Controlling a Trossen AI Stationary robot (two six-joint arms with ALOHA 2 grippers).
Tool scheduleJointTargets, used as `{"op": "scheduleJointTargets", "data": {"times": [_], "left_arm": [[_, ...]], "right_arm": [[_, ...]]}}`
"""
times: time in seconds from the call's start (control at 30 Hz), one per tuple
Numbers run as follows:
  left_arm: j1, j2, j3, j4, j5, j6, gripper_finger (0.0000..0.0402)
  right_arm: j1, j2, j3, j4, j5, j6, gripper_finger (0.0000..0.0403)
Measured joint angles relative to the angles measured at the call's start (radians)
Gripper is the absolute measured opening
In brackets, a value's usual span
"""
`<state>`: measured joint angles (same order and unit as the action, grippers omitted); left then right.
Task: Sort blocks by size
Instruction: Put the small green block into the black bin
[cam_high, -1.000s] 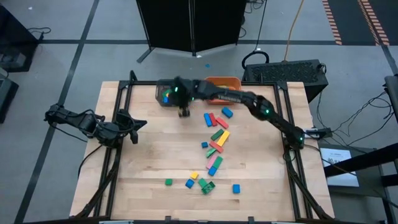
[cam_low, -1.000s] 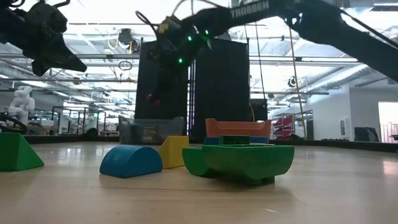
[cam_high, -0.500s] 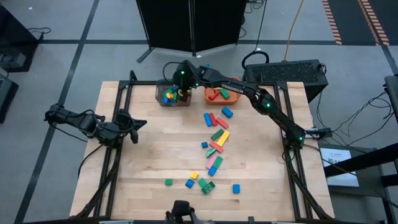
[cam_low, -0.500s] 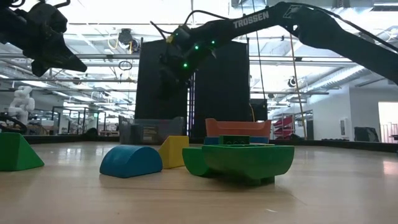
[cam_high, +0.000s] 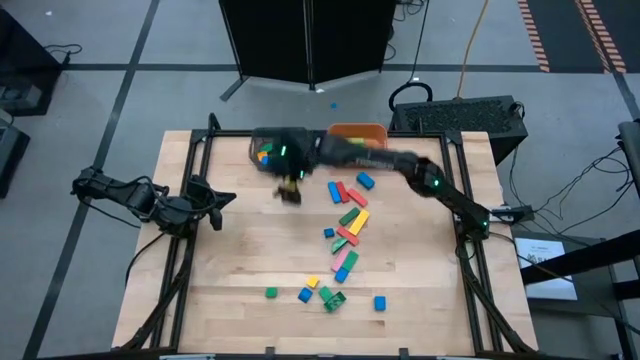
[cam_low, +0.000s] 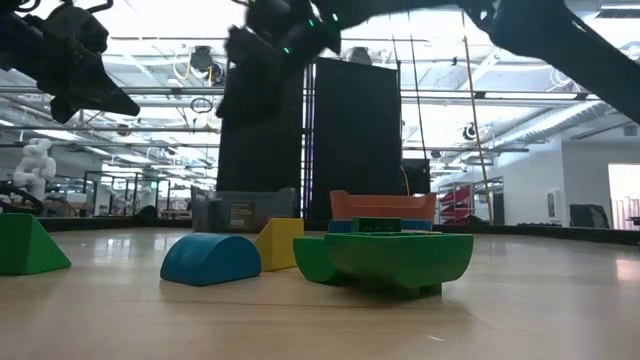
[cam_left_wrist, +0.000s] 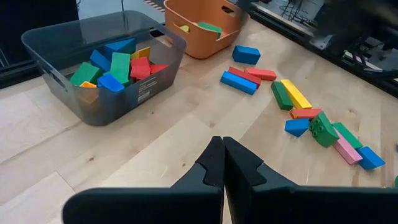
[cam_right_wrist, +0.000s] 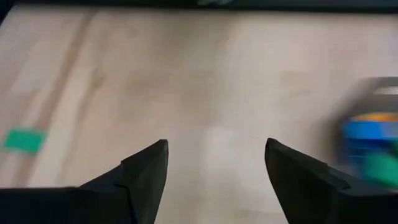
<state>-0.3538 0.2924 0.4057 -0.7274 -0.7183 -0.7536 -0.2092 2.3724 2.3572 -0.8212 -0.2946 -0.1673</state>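
Moved off the grey bin (cam_high: 262, 152) to bare wood just in front of it, the right gripper (cam_high: 290, 190) spreads its fingers (cam_right_wrist: 146, 171) wide around nothing, the left gripper (cam_left_wrist: 222, 163) waits pinched closed at the table's left, and loose blocks (cam_high: 347, 225) lie mid-table.

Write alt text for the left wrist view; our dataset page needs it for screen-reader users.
The left arm's tool, fingers shut, hangs over bare wood of the table. Beyond it stand a grey bin holding red, green, blue and yellow blocks and an orange bin with a few more. Loose blocks, mostly longer bars, trail across the table beside the bins.
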Motion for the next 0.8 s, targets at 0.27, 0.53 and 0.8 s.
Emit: {"op": "scheduleJointTargets", "data": {"times": [0.27,0.53,0.8], "left_arm": [[0.0,0.0,0.0,0.0,-0.005,0.0,0.0],[0.0,0.002,0.0,-0.012,-0.005,0.001,0.0],[0.0,0.002,0.0,-0.008,-0.005,-0.012,0.0]], "right_arm": [[0.285,0.073,-0.001,0.104,0.26,-0.055,0.0254],[0.402,0.135,-0.003,0.145,0.218,-0.152,0.0254],[0.404,0.139,-0.001,0.137,0.042,-0.518,0.0254]]}}
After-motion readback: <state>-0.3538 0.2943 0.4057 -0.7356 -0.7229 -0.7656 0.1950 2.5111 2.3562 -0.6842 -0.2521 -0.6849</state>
